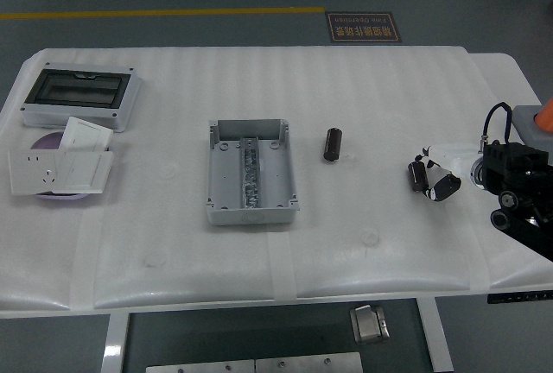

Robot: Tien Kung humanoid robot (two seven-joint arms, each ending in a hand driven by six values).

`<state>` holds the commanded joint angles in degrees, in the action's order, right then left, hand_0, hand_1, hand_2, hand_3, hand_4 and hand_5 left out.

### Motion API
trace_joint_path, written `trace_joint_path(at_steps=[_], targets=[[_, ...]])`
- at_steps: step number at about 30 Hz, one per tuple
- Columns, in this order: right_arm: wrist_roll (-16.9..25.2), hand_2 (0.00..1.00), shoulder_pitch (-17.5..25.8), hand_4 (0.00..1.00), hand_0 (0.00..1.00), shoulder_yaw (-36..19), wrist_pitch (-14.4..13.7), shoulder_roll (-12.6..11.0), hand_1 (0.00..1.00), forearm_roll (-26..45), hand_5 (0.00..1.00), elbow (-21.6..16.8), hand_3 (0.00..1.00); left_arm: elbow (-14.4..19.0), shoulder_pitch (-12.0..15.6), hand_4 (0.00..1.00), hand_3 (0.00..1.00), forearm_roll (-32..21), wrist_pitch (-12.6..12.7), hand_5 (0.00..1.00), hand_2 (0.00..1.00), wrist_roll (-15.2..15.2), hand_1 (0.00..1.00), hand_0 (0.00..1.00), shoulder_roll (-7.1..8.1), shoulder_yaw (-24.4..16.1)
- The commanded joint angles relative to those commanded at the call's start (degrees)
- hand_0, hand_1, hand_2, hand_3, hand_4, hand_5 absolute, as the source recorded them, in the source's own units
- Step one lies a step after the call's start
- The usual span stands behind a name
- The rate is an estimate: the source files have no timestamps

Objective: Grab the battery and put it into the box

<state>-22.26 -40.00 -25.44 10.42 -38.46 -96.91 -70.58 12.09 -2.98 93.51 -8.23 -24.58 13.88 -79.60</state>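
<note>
**Battery lying loose beside the open box, right hand at the table's edge**

Grey workshop floor with a yellow line runs behind your white table (pixel 173 243), and a dark floor sign (pixel 363 27) sits just past its far edge. Take the grey box (pixel 251 174) near the table's middle as your landmark: it is open-topped, with a strip of metal fittings running down the centre of its floor.

Look just right of the box, level with its far half, and you find the battery (pixel 333 144). It is a small dark cylinder, near black, with a faintly lighter band at each end. It lies on its side on the bare table, apart from the box wall and touching nothing else. Its long axis runs almost straight away from you, one end towards the table's far edge and the other towards the near edge, with a very slight lean. You cannot tell which end is which terminal.

Further right of the box, well beyond the battery, your right hand (pixel 436 179) comes in from the table's right side. Its black and white fingers are spread apart, but whether they hold anything is not clear from this view.

Far left of the box sits a grey enclosure with a dark clear lid (pixel 79 97), and nearer you from it lie white socket plates (pixel 60 170) over a purple disc (pixel 47 142)
</note>
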Motion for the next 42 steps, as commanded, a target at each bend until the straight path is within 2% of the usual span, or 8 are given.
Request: trace_joint_path(at_steps=[20, 25, 30, 32, 37, 40, 42], targets=[[1.0, 0.666, 0.7, 0.571, 0.937, -0.5, -1.8, 0.1, 0.724, 1.0, 0.17, -0.8, 0.77, 0.0, 0.0, 0.59, 0.568, 0.2, 0.1, 0.058, 0.528, 0.2, 0.654, 0.589, -0.07, -0.2], [1.9, 0.664, 1.7, 0.571, 0.935, -3.6, -3.0, -0.5, 0.723, 2.8, 0.171, -2.9, 0.767, 0.0, 0.1, 0.592, 0.568, 0.4, 0.1, 0.059, 0.528, 0.3, 0.654, 0.589, -0.09, -0.3], [2.4, 0.659, 3.5, 0.572, 0.928, -8.7, -4.0, -0.4, 0.718, 3.7, 0.181, -7.2, 0.769, 0.0, 0.1, 0.589, 0.569, 0.4, 0.1, 0.06, 0.529, 0.3, 0.654, 0.589, -0.15, -0.3], [2.3, 0.659, 4.4, 0.572, 0.928, -10.8, -4.3, 0.4, 0.718, 3.8, 0.181, -9.1, 0.769, 0.0, 0.2, 0.589, 0.569, 0.4, 0.1, 0.06, 0.529, 0.3, 0.654, 0.589, -0.18, -0.3], [2.7, 0.651, 7.0, 0.573, 0.918, -16.7, -5.9, 4.7, 0.714, 3.3, 0.179, -14.9, 0.771, 0.1, 0.5, 0.593, 0.569, 0.5, 0.1, 0.061, 0.528, 0.2, 0.654, 0.589, -0.25, -0.5], [3.7, 0.651, 7.9, 0.573, 0.918, -18.6, -8.4, 8.1, 0.714, 3.3, 0.179, -17.8, 0.771, 0.1, 0.6, 0.593, 0.569, 0.8, 0.1, 0.061, 0.528, 0.1, 0.654, 0.589, -0.23, -0.6], [4.9, 0.647, 8.1, 0.577, 0.916, -18.4, -10.7, 10.5, 0.712, 3.3, 0.185, -18.1, 0.781, 0.1, 0.7, 0.594, 0.569, 0.9, 0.0, 0.061, 0.528, 0.0, 0.654, 0.589, -0.28, -0.6]])
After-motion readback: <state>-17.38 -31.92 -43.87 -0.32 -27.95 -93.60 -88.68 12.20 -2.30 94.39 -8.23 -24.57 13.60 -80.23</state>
